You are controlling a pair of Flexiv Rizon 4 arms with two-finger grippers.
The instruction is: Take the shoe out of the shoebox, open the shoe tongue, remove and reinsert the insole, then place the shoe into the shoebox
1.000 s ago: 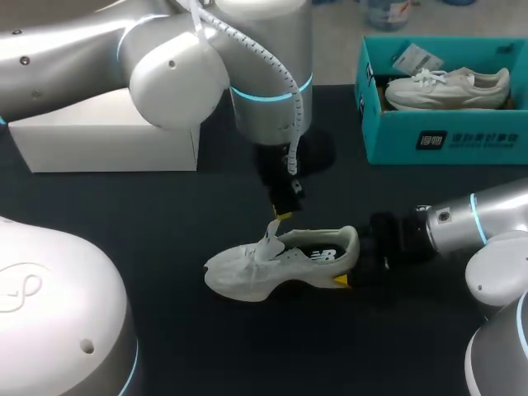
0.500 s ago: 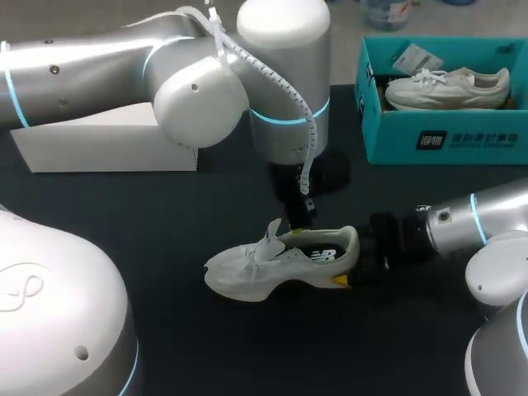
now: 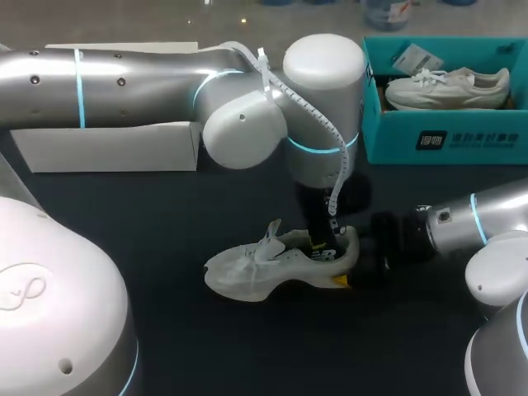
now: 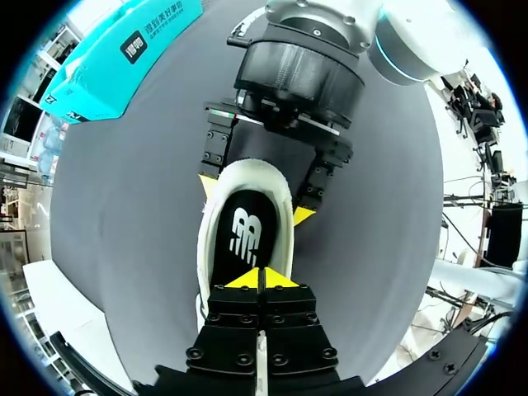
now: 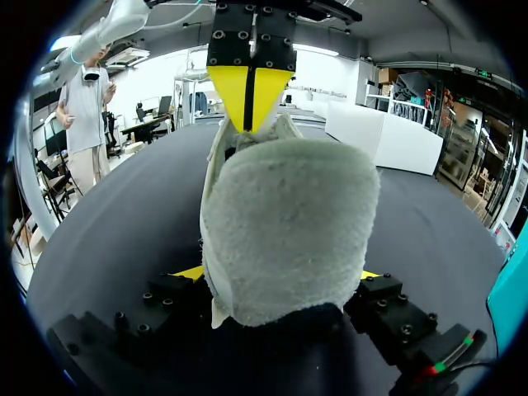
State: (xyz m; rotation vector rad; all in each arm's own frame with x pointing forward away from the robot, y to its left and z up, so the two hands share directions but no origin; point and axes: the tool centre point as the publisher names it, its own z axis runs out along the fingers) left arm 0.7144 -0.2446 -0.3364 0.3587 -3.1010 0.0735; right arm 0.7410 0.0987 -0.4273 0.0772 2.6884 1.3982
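A white shoe (image 3: 252, 269) lies on its sole on the black table, toe to the left. My right gripper (image 3: 351, 268) is shut on its heel (image 5: 289, 223), one yellow-tipped finger against each side. My left gripper (image 3: 322, 245) points down into the shoe's mouth, its fingers shut with nothing seen between them. In the left wrist view its joined tips (image 4: 260, 279) hover just over the black insole (image 4: 245, 235), with my right gripper (image 4: 256, 198) clamped on the heel beyond. The right wrist view shows my left gripper (image 5: 250, 97) just past the heel collar.
The teal shoebox (image 3: 396, 140) stands at the back right and holds a second white shoe (image 3: 450, 89). A white box (image 3: 107, 148) sits at the back left, under my left arm. Bare table lies in front of the shoe.
My left arm has swung right and lowered, carrying its shut gripper from beside the tongue to the shoe's mouth near the heel. The shoe and my right gripper have stayed put.
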